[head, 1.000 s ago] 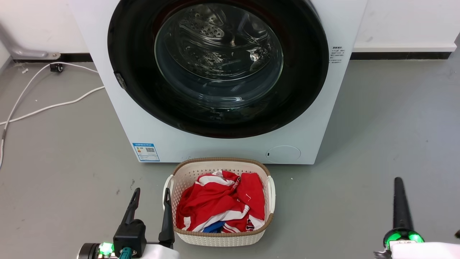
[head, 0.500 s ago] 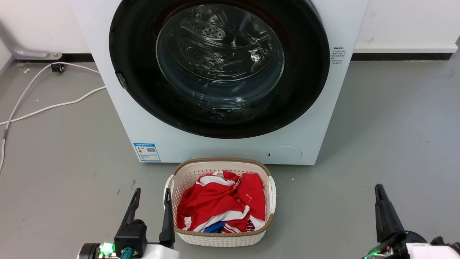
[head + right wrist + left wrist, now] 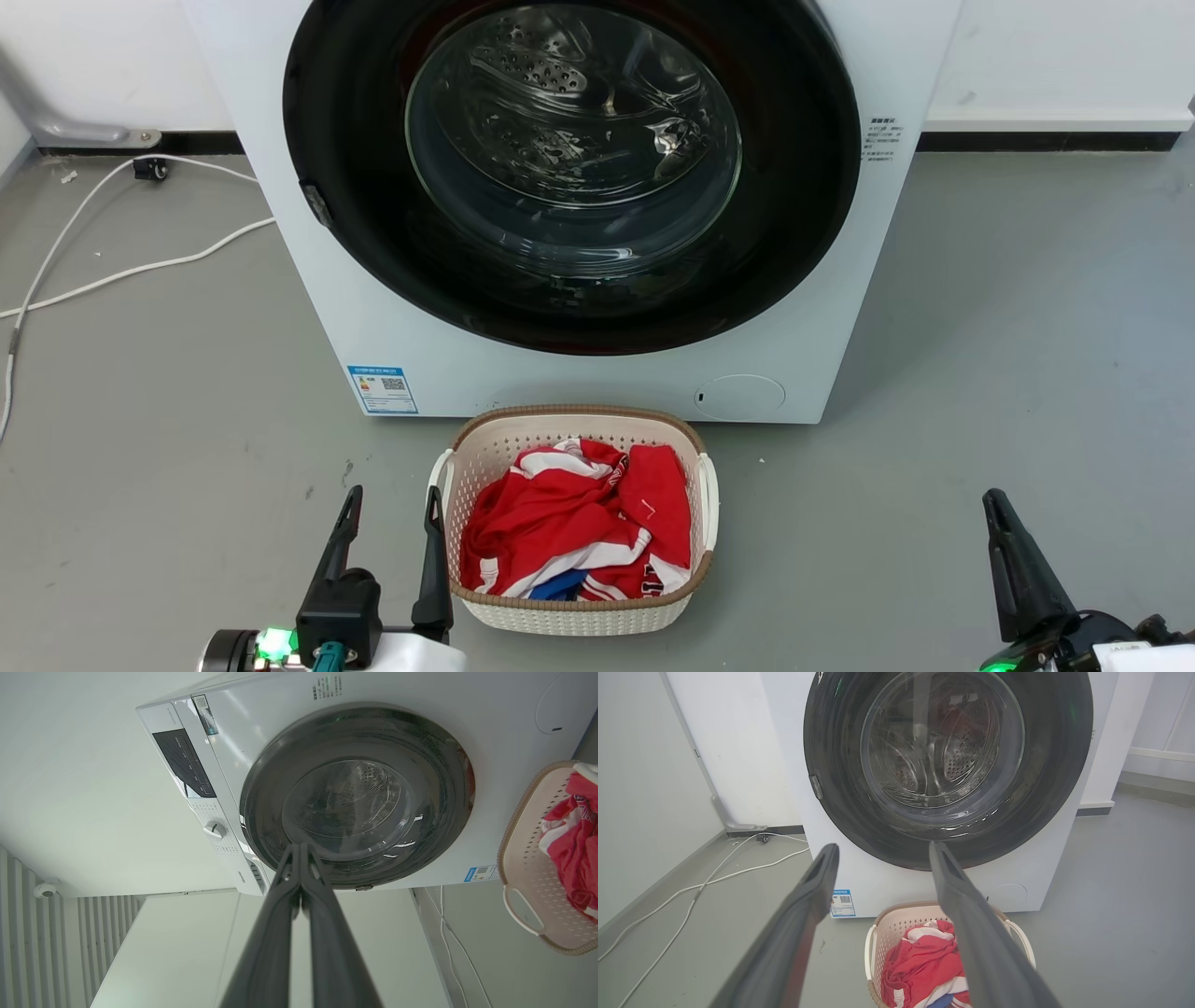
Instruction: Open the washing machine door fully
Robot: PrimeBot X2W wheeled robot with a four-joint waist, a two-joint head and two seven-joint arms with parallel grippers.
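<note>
Left claw (image 3: pixel 394 492) parted | basket (image 3: pixel 574 412) — red clothes (image 3: pixel 560 523), perhaps jerseys | door (image 3: pixel 803 187) closed

A smooth grey floor (image 3: pixel 1027 327) meets white walls (image 3: pixel 1055 56) along a dark skirting strip (image 3: pixel 1046 142). White cables (image 3: pixel 112 275) trail across the floor at the left, near a grey pipe (image 3: pixel 93 136) at the wall's foot.

Nothing could be read: the blue sticker (image 3: pixel 383 389) on the washing machine (image 3: pixel 560 383) bore a QR code (print too small), and the grey lettering (image 3: pixel 882 140) beside the washing machine door (image 3: pixel 803 233) was blurred.
</note>
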